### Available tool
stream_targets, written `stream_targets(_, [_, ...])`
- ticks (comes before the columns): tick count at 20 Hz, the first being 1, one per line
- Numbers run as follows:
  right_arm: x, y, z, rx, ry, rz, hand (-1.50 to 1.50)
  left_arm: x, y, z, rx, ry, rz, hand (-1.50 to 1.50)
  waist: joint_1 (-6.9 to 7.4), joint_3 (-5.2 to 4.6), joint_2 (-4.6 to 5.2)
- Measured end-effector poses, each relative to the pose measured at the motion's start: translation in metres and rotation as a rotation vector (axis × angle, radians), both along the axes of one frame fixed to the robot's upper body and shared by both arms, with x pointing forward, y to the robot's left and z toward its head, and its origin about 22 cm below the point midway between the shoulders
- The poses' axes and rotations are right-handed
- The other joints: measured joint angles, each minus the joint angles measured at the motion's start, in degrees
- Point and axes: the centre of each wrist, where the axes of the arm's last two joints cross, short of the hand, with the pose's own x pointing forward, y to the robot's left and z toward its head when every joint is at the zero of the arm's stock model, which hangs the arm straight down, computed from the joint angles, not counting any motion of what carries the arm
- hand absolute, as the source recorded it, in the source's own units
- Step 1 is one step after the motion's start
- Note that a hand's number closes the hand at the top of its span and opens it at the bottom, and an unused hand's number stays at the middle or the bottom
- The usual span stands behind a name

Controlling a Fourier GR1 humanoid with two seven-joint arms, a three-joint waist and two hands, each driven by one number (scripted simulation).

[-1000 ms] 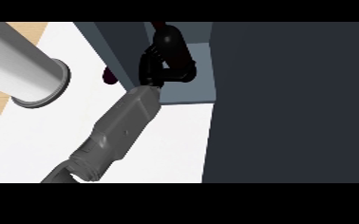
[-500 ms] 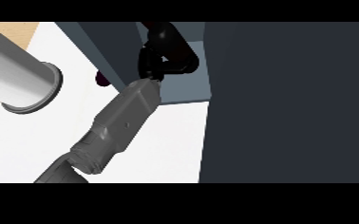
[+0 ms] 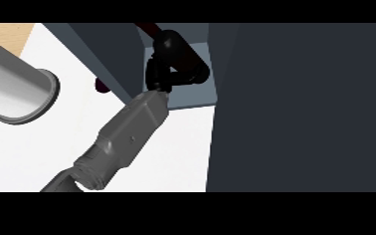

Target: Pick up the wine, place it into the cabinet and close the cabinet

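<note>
Black hand (image 3: 175, 64) curled round dark-red wine (image 3: 150, 30), inside slate-grey cabinet (image 3: 294, 104)

Even, flat light. Worktop (image 3: 66, 144) bright white, no glare; cabinet (image 3: 294, 109) dark, interior dim. Soft sheen on grey cylinder (image 3: 18, 87). Edges crisp.

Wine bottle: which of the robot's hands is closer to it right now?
Left. The left hand is curled round the wine bottle inside the cabinet, its forearm coming in from the lower left. The right hand does not show in the head view.
</note>
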Motion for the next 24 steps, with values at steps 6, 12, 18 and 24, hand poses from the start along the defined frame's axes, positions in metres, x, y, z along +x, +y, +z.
stream_targets(6, [0.003,0.001,-0.001,-0.002,0.003,0.017,-1.50,-0.010,-0.006,-0.008,0.000,0.006,-0.009,1.50,-0.86,-0.02,0.13])
stream_targets(12, [0.003,0.001,-0.001,0.008,0.000,0.018,-1.50,-0.012,-0.014,-0.003,-0.043,0.006,0.025,-1.50,-1.69,-0.04,0.29])
stream_targets(18, [-0.001,0.000,0.001,-0.003,-0.002,0.025,-1.50,-0.012,-0.017,0.001,-0.072,0.000,0.084,-1.50,-1.63,-0.04,0.23])
stream_targets(24, [0.000,0.000,0.001,-0.002,-0.003,0.019,-1.50,-0.007,-0.022,0.008,-0.061,0.010,0.103,-1.50,-1.61,-0.02,0.33])
